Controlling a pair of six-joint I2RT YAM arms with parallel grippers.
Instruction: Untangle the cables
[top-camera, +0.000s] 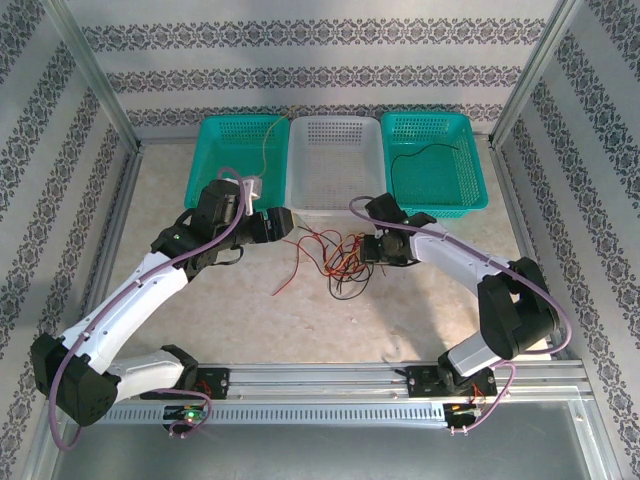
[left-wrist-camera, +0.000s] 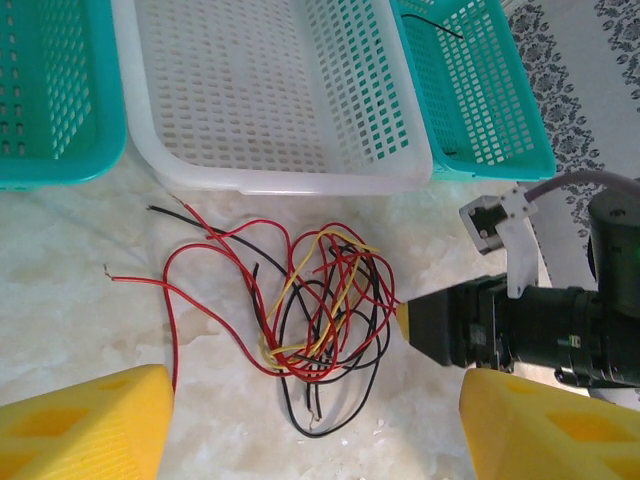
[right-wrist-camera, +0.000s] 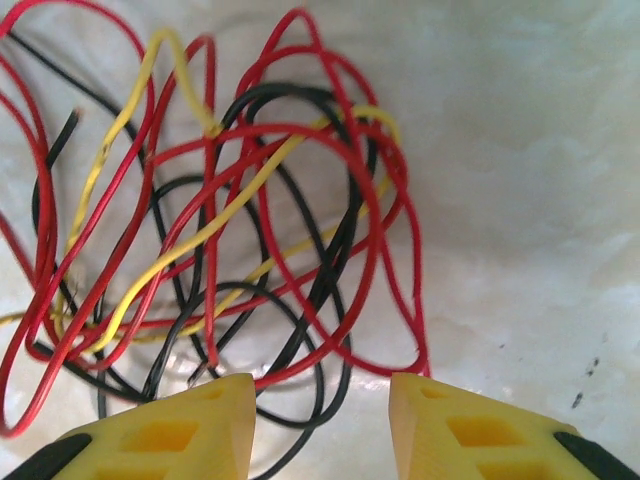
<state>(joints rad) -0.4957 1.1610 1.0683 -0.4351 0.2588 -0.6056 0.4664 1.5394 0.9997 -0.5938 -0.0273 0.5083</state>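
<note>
The cables (top-camera: 335, 255) lie as one tangle of red, yellow and black wires on the table in front of the white basket. In the left wrist view the tangle (left-wrist-camera: 320, 310) sits ahead of my left gripper (left-wrist-camera: 315, 430), which is open with its yellow fingers (left-wrist-camera: 85, 425) wide apart and nothing between them. My right gripper (top-camera: 372, 250) is at the tangle's right edge. In its wrist view it (right-wrist-camera: 320, 420) is open, low over the wires (right-wrist-camera: 230, 220), with a red and a black loop running into the gap between its fingertips.
Three baskets stand in a row at the back: a teal one (top-camera: 215, 160), a white one (top-camera: 335, 190) and a teal one (top-camera: 470, 170). A loose black wire (top-camera: 425, 155) lies in the right one, a thin pale wire (top-camera: 268, 140) in the left one.
</note>
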